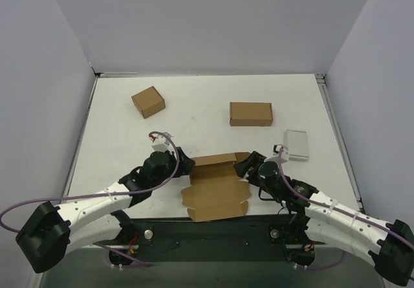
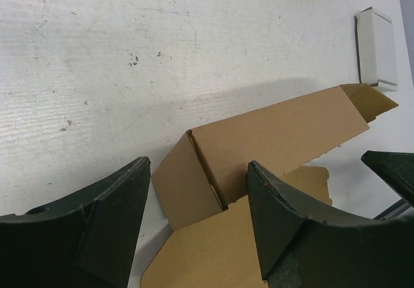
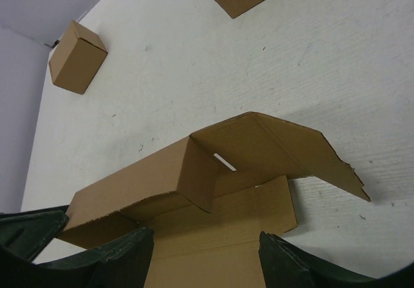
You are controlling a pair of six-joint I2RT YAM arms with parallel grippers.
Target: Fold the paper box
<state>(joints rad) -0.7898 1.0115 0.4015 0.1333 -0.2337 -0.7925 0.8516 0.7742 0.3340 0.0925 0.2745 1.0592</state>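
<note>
Since our left hand (image 1: 186,166) and right hand (image 1: 244,165) are both spread apart, nothing's pinning the paper box (image 1: 213,199), so we reckon its raised wall could flop back.

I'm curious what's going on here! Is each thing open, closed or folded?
paper box: half folded, back wall up, front panel flat.
square carton: closed.
long carton: closed.
grey case: lying flat.
left gripper: open, at the box's left end.
right gripper: open, at the box's right end.
</note>
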